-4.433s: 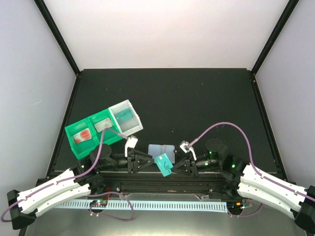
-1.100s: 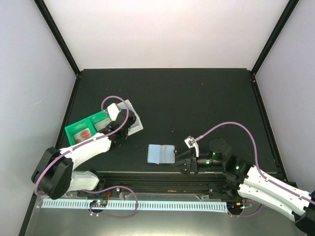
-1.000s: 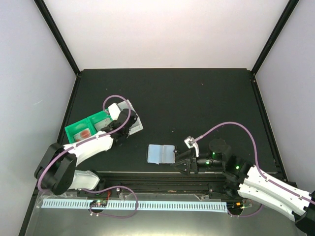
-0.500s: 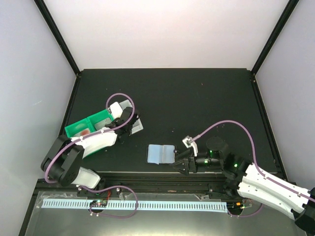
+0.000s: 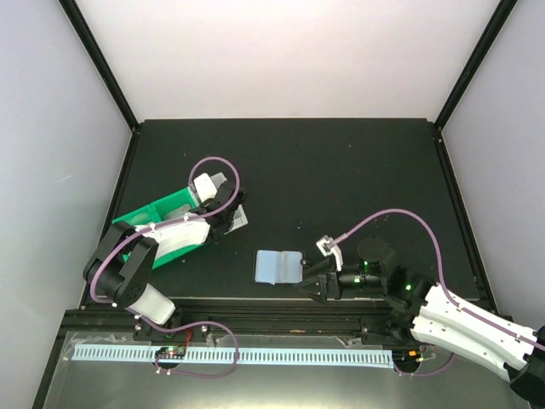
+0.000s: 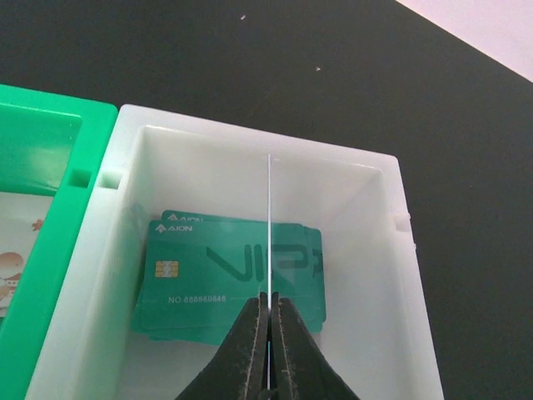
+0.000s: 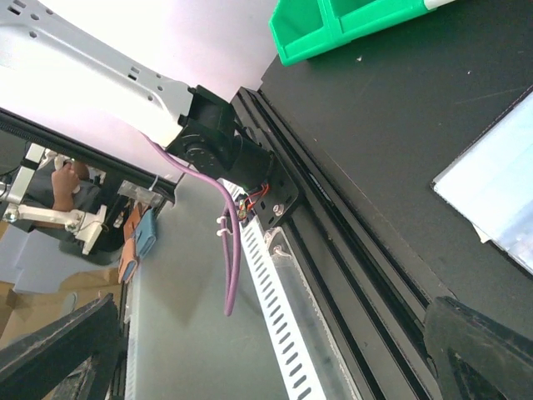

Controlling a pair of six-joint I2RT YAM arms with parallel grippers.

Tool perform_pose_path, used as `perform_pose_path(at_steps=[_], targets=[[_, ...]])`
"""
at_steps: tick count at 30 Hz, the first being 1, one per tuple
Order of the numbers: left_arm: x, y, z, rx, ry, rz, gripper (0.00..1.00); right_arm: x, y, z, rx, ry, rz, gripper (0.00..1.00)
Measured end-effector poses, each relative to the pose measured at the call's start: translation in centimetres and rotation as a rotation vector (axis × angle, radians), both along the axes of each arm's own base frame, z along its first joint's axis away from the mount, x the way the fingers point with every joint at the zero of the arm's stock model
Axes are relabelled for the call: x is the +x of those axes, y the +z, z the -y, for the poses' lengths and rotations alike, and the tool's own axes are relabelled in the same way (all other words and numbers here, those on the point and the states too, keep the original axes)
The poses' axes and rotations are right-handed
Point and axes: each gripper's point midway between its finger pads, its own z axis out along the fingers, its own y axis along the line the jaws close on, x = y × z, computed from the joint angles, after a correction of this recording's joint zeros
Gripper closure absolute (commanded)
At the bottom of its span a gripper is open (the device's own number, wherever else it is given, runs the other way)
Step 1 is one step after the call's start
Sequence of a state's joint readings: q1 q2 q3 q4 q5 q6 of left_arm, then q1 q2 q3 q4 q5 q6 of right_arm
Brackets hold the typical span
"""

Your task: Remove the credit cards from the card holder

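Note:
My left gripper [image 6: 270,296] is shut on a thin credit card [image 6: 269,225], seen edge-on as a pale line, upright over the white bin [image 6: 366,250]. Teal credit cards [image 6: 208,275] lie stacked flat on the bin's floor beneath it. In the top view the left gripper [image 5: 223,209] hangs over that bin and hides most of it. The pale-blue card holder [image 5: 278,266] lies open and flat near the table's front edge. My right gripper [image 5: 306,285] stands open just right of the holder, nothing between its fingers. A corner of the card holder [image 7: 500,183] shows in the right wrist view.
A green two-compartment tray [image 5: 140,217] adjoins the white bin on the left; a whitish card with reddish print [image 6: 12,267] lies in its compartment. The black mounting rail [image 5: 281,317] and slotted white strip [image 5: 255,354] run along the near edge.
My left gripper has carried the card from beside the holder to the white bin and shifted slightly farther back over it in the last second. The right arm has barely moved.

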State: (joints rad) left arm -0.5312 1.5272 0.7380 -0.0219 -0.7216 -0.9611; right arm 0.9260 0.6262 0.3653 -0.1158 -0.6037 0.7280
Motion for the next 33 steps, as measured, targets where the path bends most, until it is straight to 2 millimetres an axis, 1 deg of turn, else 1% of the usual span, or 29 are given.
perform_pose_path(at_steps=[3,12,18,21,24,27,29,32,33], targets=[[0.3,0.0,-0.1,0.014,0.011,-0.001,0.92,0.0,-0.1,0.0,0.000,-0.004,-0.010,0.00],[0.2,-0.9,-0.4,0.046,0.019,-0.027,0.87,0.7,-1.1,0.1,-0.011,-0.055,-0.032,0.00],[0.1,-0.9,-0.5,0.052,0.019,-0.030,0.77,1.1,-2.2,0.1,-0.036,-0.088,-0.073,0.00],[0.0,-1.0,-0.6,0.061,0.016,-0.038,0.75,1.5,-2.5,0.2,-0.041,-0.118,-0.085,0.00],[-0.1,-0.9,-0.6,0.066,0.014,-0.043,0.74,1.8,-3.3,0.5,-0.054,-0.152,-0.105,0.00],[-0.1,-0.1,-0.6,0.061,0.007,-0.028,0.69,2.1,-4.0,0.9,-0.060,-0.186,-0.119,0.00],[0.0,1.0,-0.5,0.057,-0.005,-0.006,0.62,2.2,-3.9,1.1,-0.053,-0.204,-0.119,0.00],[0.0,2.7,-0.4,0.050,-0.025,0.028,0.51,2.6,-3.6,1.3,-0.042,-0.231,-0.114,0.00],[0.0,3.2,-0.4,0.048,-0.032,0.038,0.44,2.7,-3.6,1.3,-0.041,-0.238,-0.113,0.00]])
